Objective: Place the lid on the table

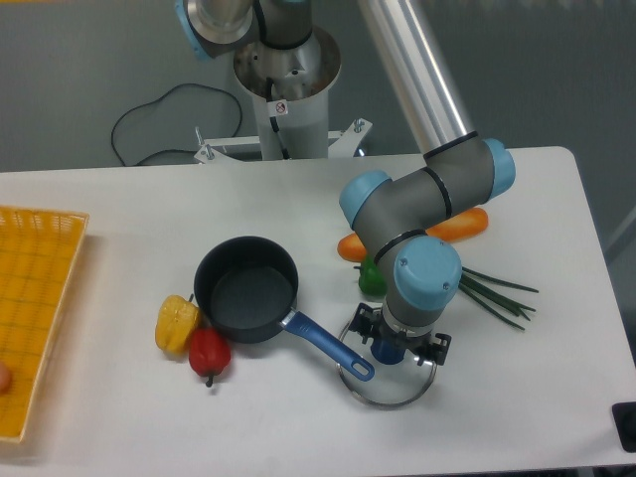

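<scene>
White desk (119, 209) holds the lid (388, 380) flat; fingers (396, 350) have let go of its knob.

arm bent downward, wrist vertical; gripper (401, 350) low, finger state unclear.

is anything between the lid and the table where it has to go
Nothing visible does. The lid lies at the table surface, right of the saucepan handle, with the gripper directly over its knob. Whether the rim rests fully flat, or touches the handle tip, cannot be told.
</scene>
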`<state>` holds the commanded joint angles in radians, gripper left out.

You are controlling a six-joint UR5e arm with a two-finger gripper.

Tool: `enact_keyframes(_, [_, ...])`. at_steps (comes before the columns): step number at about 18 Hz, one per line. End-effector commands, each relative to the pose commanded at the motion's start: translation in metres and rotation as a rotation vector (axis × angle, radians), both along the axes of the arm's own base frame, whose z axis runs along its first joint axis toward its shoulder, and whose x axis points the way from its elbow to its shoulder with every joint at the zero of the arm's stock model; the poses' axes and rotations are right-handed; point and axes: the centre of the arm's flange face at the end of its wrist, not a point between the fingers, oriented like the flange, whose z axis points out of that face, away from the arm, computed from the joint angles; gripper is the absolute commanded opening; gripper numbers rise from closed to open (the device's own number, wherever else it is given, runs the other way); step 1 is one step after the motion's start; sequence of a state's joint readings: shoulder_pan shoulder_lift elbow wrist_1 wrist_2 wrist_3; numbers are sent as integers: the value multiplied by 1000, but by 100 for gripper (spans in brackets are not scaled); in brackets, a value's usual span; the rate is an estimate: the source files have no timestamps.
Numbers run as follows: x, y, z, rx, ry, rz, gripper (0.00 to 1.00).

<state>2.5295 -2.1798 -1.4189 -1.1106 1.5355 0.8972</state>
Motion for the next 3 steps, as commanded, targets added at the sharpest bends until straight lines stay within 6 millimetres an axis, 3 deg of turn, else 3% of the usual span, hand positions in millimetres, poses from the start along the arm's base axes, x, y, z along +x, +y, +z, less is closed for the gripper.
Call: enact_keyframes(3, [0,-3,10,-9,20,-37,100])
